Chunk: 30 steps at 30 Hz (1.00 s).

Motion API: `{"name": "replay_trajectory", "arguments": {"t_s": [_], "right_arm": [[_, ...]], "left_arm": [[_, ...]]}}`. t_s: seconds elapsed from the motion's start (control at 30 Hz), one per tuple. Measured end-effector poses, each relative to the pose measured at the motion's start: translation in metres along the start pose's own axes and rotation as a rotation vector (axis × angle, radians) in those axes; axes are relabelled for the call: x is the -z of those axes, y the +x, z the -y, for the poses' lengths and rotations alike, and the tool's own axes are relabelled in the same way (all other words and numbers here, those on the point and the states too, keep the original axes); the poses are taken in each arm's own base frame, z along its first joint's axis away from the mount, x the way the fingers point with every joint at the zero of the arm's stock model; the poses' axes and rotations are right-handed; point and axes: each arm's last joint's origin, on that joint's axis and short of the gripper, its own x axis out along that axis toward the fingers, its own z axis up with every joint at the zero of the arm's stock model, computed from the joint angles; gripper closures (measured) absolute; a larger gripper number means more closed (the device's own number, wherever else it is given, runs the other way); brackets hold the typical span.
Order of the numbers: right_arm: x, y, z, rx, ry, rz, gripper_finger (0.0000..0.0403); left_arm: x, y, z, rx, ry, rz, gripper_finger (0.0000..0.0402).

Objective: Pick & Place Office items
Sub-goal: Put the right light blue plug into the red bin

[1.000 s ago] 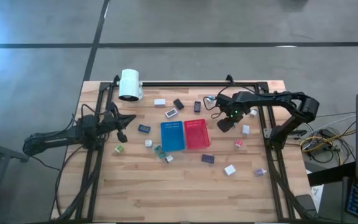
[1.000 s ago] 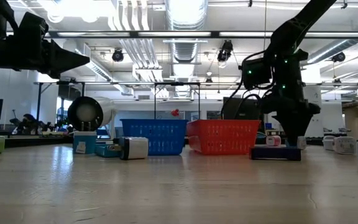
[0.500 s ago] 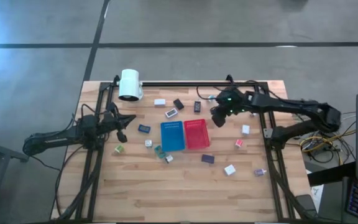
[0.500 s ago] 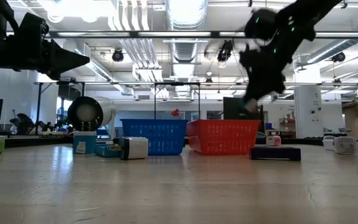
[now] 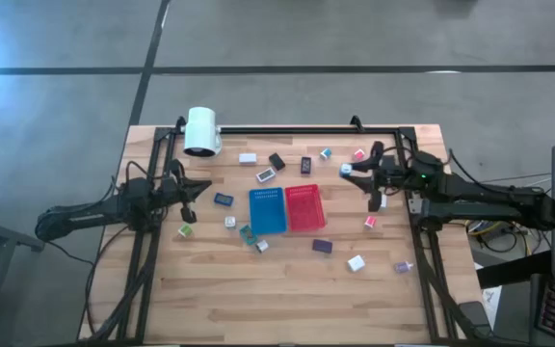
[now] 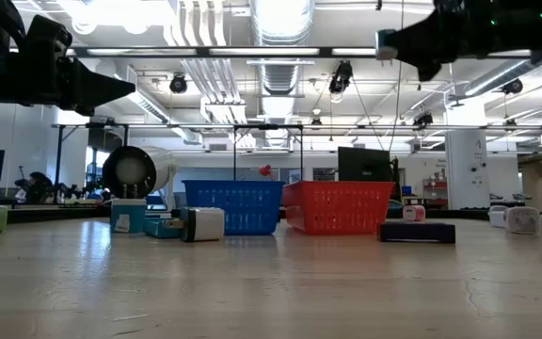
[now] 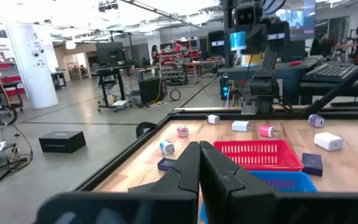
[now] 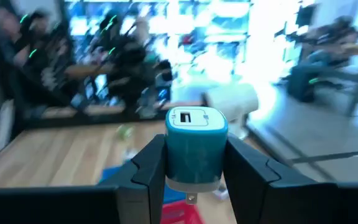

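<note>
Over on the left side of the table the left gripper (image 5: 193, 189) waits, its fingers pressed together on nothing, as its own wrist view shows; small office items lie near it, a green one (image 5: 185, 230) and a dark blue one (image 5: 224, 200). In the middle stand the blue tray (image 5: 267, 210) and the red tray (image 5: 303, 206), side by side and touching. To the right of them the right gripper (image 5: 348, 171) hangs high above the table, clamped on a teal charger block (image 8: 196, 146); the block stands upright between the fingers, prongs down. The red tray lies just leftward and nearer the front edge from that hand, so I judge a short swing that way comes next. Only the right wrist view shows the grip plainly; the overhead view gives a pale speck; the low view shows how high it rides (image 6: 387, 41).
</note>
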Motion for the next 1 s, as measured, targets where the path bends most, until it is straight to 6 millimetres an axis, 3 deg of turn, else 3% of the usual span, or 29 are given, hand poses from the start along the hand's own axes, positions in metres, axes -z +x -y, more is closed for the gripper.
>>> {"name": "replay_trajectory", "arguments": {"t_s": [0.17, 0.43, 0.73, 1.0], "right_arm": [[0.020, -0.018, -0.001, -0.003, -0.015, 0.126, 0.0281], [0.057, -0.029, 0.001, 0.084, -0.058, 0.239, 0.0286], [0.064, -0.029, -0.001, -0.012, -0.145, 0.213, 0.0286], [0.066, -0.028, -0.002, -0.053, -0.133, 0.184, 0.0286]], "left_arm": [[0.000, 0.000, 0.000, -0.003, -0.002, 0.000, 0.0392], [0.005, 0.000, 0.001, 0.003, 0.004, -0.050, 0.0392], [0.002, 0.000, -0.001, -0.034, 0.017, -0.027, 0.0392], [0.002, 0.000, -0.001, -0.036, -0.084, -0.019, 0.0392]]}}
